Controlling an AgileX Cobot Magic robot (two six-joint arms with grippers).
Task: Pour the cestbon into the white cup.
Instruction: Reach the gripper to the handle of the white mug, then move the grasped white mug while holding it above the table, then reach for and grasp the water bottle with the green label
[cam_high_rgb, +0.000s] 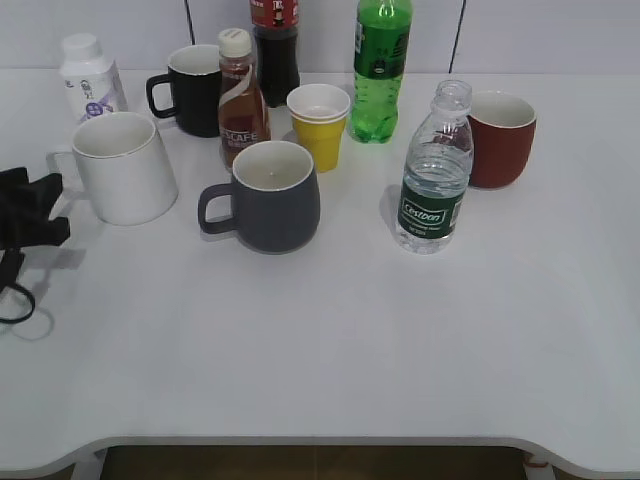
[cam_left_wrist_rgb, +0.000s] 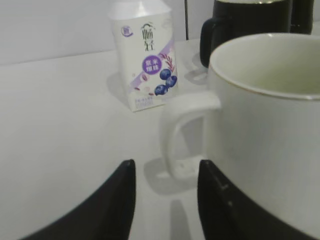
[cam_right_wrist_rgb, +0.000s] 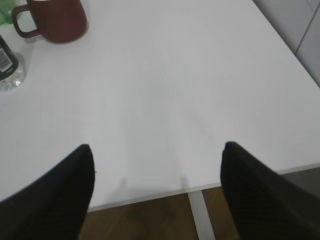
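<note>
The cestbon (cam_high_rgb: 434, 175), a small clear bottle with a dark green label and no cap, stands upright right of centre; its base shows in the right wrist view (cam_right_wrist_rgb: 7, 67). The white cup (cam_high_rgb: 122, 167) stands at the left with its handle toward my left gripper (cam_high_rgb: 35, 213). In the left wrist view the white cup (cam_left_wrist_rgb: 270, 125) fills the right side, and my left gripper (cam_left_wrist_rgb: 166, 172) is open and empty just short of the handle. My right gripper (cam_right_wrist_rgb: 157, 157) is open and empty over the table's near right edge, out of the exterior view.
A dark grey mug (cam_high_rgb: 270, 195), a yellow cup (cam_high_rgb: 320, 122), a brown coffee bottle (cam_high_rgb: 240, 95), a black mug (cam_high_rgb: 190, 88), a green soda bottle (cam_high_rgb: 380, 65), a red-brown mug (cam_high_rgb: 500, 135) and a white milk bottle (cam_high_rgb: 88, 75) stand around the centre and back.
</note>
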